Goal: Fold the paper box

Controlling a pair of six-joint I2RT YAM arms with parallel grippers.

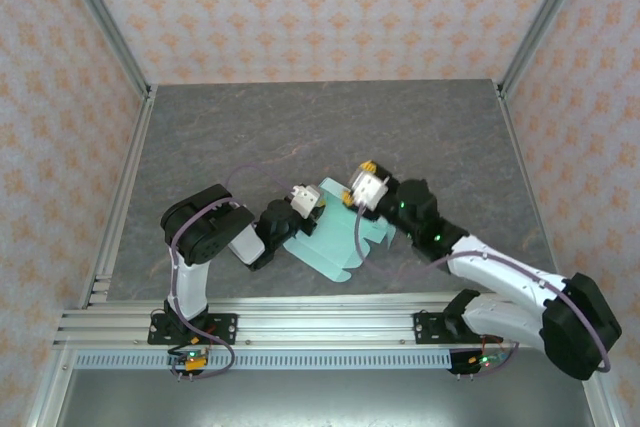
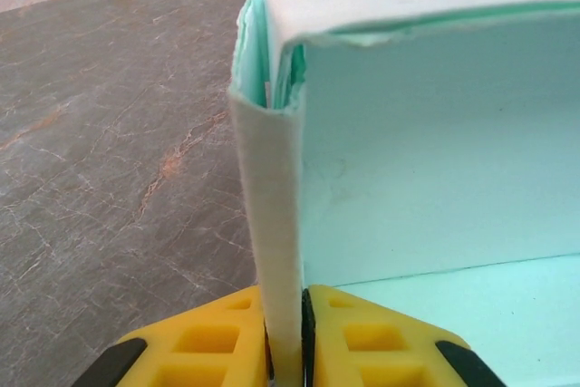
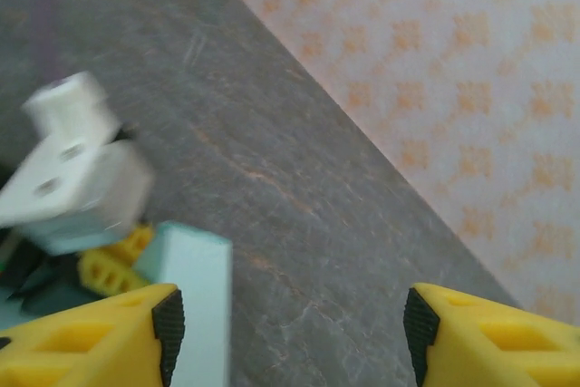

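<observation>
The paper box [image 1: 335,239] is pale mint card, partly folded, lying mid-table between the two arms. In the left wrist view its upright wall [image 2: 435,160] rises to the right, and a folded side panel [image 2: 272,224] stands on edge. My left gripper [image 2: 285,351] is shut on that panel, and it sits at the box's left end [image 1: 305,199]. My right gripper [image 3: 294,333] is open above bare table with nothing between its fingers; it hovers at the box's far right end [image 1: 365,187]. A raised mint box wall [image 3: 195,305] sits just beside its left fingertip [image 3: 168,324].
The table [image 1: 320,127] is dark grey stone-look, with metal frame posts at its edges and patterned walls behind. The left arm's white wrist block [image 3: 72,169] shows blurred close to the right gripper. Flat scalloped tabs of the sheet [image 1: 375,232] stick out toward the right arm.
</observation>
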